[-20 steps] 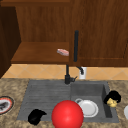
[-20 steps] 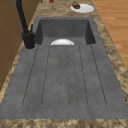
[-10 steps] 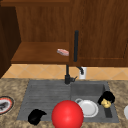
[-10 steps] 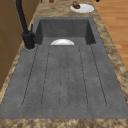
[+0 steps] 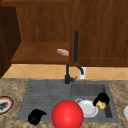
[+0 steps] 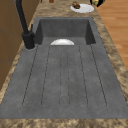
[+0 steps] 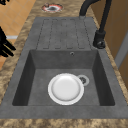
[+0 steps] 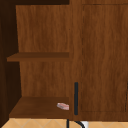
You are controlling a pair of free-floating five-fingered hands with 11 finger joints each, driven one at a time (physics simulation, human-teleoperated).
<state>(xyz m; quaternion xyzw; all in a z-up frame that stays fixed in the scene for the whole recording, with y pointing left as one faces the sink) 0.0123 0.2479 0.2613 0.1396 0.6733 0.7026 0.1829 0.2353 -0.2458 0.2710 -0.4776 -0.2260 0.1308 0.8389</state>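
Observation:
My right hand (image 5: 101,98) hovers over the right side of the sink basin (image 5: 107,100), its fingers curled round a small yellow thing (image 5: 101,105). The left side view has the same hand (image 6: 99,2) and yellow thing (image 6: 94,2) at its far top edge. A white plate (image 5: 88,108) lies in the basin just left of that hand. My left hand (image 5: 35,116) floats idle over the front left of the drainboard (image 5: 47,92). A big red ball (image 5: 67,115) sits between the two hands at the front.
A black faucet (image 5: 67,75) stands behind the sink. A pink thing (image 5: 63,52) lies on the open cabinet's shelf (image 5: 37,56), next to a door with a dark handle (image 5: 76,46). A red-rimmed plate (image 5: 4,105) sits on the left counter. A white dish with food (image 6: 82,7) sits on the right counter.
My right hand has moved left with the yellow thing, from beyond the basin's right edge to over the basin beside the white plate. The left hand and the red ball stayed put.

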